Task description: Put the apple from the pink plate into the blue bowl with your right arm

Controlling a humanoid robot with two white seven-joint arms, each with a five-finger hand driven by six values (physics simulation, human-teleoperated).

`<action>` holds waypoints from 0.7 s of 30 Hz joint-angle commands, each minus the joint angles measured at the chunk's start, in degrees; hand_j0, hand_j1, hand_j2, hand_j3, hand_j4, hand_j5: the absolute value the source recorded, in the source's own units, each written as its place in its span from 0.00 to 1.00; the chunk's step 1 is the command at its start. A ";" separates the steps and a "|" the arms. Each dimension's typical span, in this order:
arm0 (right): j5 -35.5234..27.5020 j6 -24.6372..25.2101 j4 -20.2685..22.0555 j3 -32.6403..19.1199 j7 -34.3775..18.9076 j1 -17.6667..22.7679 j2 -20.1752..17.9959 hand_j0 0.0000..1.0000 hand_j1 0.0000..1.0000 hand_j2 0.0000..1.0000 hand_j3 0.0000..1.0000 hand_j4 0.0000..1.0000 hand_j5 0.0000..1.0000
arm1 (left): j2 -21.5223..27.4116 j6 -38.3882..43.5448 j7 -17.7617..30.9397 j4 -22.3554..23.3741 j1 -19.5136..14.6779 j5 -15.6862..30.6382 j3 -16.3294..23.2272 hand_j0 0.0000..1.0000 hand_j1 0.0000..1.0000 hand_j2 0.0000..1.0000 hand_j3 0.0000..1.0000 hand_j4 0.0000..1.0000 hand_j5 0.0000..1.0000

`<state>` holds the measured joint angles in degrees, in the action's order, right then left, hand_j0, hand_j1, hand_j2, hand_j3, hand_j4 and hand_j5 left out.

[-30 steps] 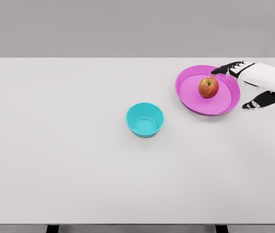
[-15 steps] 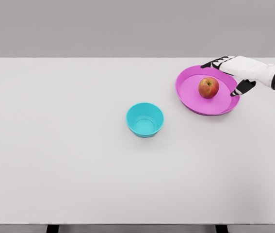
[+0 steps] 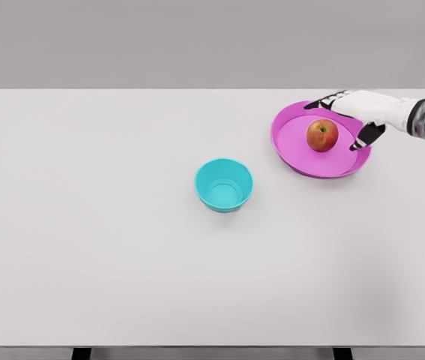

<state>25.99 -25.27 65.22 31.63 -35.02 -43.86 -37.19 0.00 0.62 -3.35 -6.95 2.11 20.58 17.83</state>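
Red-and-yellow apple [image 3: 322, 136] sits upright on the pink plate [image 3: 300, 157], roughly at the plate's middle, stem dimple up. Plate lies flat on the white bench [image 3: 122, 247], toward the far right. Right robot hand [image 3: 351, 116] reaches in from the right edge on a white forearm and hovers over the plate's far-right rim. Fingers [image 3: 324, 101] spread and extended past the back of the apple, thumb [image 3: 366, 136] dropped down on the apple's right side; the digits stand apart, nothing clasped. Whether any digit touches the apple, cannot tell; a narrow strip of pink shows between thumb and fruit. Blue bowl [image 3: 224, 184] stands upright near the bench's middle, well apart from the plate, to its left and nearer the camera; its inside shows only blue.
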 commanded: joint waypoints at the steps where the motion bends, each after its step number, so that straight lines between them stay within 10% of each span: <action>1: -0.15 -0.66 -2.12 0.54 0.02 0.00 1.07 1.00 1.00 1.00 1.00 1.00 1.00 | 0.00 0.00 0.01 0.00 -0.09 -0.01 -0.08 1.00 1.00 1.00 1.00 1.00 1.00; 21: 1.52 -4.00 -14.68 3.79 0.02 -4.83 6.34 1.00 1.00 1.00 1.00 1.00 1.00 | 0.00 0.00 0.01 0.00 -0.09 -0.01 -0.08 1.00 1.00 1.00 1.00 1.00 1.00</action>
<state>27.61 -28.78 51.64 35.36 -35.02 -48.69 -31.00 0.00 0.62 -3.35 -6.95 2.11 20.58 17.80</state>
